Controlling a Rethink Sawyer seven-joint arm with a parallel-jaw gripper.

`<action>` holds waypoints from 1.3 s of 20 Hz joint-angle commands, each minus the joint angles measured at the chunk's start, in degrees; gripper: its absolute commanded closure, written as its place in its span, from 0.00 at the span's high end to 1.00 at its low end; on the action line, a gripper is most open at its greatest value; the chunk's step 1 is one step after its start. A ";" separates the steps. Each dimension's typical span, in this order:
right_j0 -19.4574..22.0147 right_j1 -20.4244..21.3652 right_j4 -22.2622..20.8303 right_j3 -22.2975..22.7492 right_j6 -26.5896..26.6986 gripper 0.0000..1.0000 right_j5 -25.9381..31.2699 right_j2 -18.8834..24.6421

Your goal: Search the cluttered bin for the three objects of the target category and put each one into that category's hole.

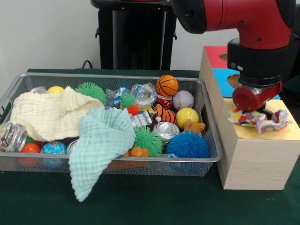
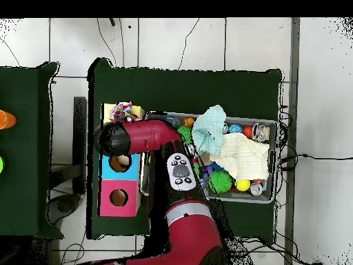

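Fabric bundle (image 1: 258, 118), knotted and multicoloured, is seen lying on the yellow top of the wooden box (image 1: 255, 157), directly under the gripper (image 1: 253, 110). It is judged to have been brought there because that yellow section carries the hole for its category, though the hole itself is hidden by the bundle and the arm. The cluttered bin (image 1: 210, 123) is set just beside the box on the desk (image 1: 154, 201), presumably so that carries are short. Inside it, balls, cans and spiky toys are partly covered by a cream cloth (image 1: 49, 112) and a mint cloth (image 1: 101, 140), which is why searching is needed; no other bundle can be made out. The gripper appears to touch the bundle from above, but whether it is spread or pinching cannot be told.
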State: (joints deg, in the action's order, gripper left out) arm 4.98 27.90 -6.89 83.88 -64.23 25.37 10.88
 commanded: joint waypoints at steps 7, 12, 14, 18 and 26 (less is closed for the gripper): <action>-2.25 -9.03 -7.00 4.82 -6.47 0.00 2.34 -8.49; -0.30 -7.68 -5.13 7.92 -6.88 0.00 -0.80 -5.65; 0.29 -7.08 -4.37 8.85 -7.45 0.00 -1.90 -4.55; 0.75 -6.19 -3.17 9.60 -7.82 0.00 -1.78 -3.29; 1.45 -5.73 0.44 11.06 -13.37 1.00 -4.70 -2.39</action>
State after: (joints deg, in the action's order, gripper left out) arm 3.35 27.37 -6.79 84.20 -64.23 21.19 8.34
